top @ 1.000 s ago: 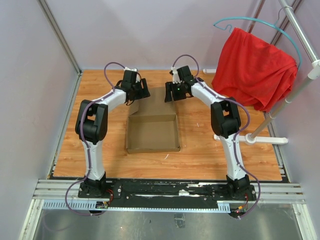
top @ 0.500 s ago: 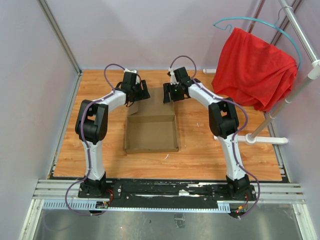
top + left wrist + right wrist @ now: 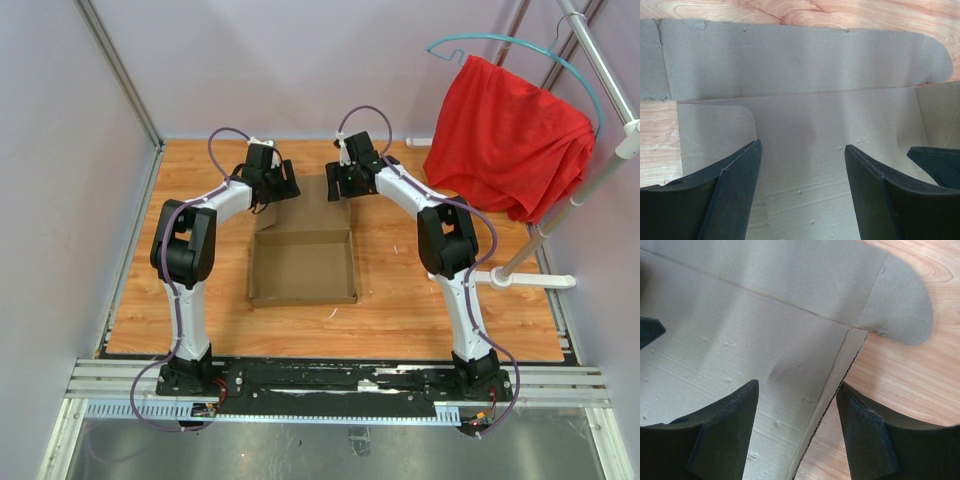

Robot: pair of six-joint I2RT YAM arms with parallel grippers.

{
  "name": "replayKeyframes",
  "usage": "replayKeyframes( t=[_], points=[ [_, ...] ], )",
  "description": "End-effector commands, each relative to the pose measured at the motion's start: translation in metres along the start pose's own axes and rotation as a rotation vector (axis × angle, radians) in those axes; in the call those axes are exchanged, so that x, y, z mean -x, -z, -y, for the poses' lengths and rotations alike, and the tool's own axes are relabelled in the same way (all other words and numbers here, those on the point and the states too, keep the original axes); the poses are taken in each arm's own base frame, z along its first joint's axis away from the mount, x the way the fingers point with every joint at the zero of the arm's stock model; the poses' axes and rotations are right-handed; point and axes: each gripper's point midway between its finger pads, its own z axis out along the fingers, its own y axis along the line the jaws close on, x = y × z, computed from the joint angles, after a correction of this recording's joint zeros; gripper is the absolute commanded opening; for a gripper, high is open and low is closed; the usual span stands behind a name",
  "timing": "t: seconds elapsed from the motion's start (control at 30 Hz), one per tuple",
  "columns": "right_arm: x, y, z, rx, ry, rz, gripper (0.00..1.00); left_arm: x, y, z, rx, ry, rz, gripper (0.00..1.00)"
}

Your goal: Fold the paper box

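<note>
The paper box [image 3: 303, 265] is plain brown cardboard, a shallow tray mid-table with its lid panel [image 3: 312, 203] reaching toward the back. My left gripper [image 3: 277, 186] is open over the lid's left part; the left wrist view shows its fingers [image 3: 735, 185] spread above the flat lid [image 3: 800, 90]. My right gripper [image 3: 350, 182] is open at the lid's right edge. In the right wrist view its fingers [image 3: 730, 430] straddle a raised side flap edge [image 3: 832, 405], with nothing clamped. A rounded tab [image 3: 900, 310] lies on the wood.
A red cloth [image 3: 510, 130] hangs on a teal hanger from a white rack [image 3: 560, 220] at the right back. The rack's foot [image 3: 520, 280] lies on the table right of the right arm. Walls close in the left and back.
My right gripper has moved a little left and toward the back along the lid's right edge. My left gripper has barely moved. The tray stays in place.
</note>
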Motion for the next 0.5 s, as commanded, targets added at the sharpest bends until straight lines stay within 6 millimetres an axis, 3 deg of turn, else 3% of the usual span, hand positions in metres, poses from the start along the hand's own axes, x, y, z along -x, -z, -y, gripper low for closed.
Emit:
replayKeyframes(
  t=[0.0, 0.23, 0.47],
  points=[
    [0.042, 0.026, -0.014, 0.006, 0.033, 0.124, 0.64, -0.011, 0.006, 0.007, -0.026, -0.006, -0.032, 0.73],
    [0.054, 0.026, -0.032, 0.099, 0.035, 0.178, 0.65, -0.008, 0.007, 0.009, -0.035, -0.002, -0.026, 0.73],
    [0.044, 0.009, -0.051, 0.199, 0.05, 0.154, 0.65, -0.007, 0.009, 0.01, -0.038, -0.004, -0.022, 0.73]
  ],
)
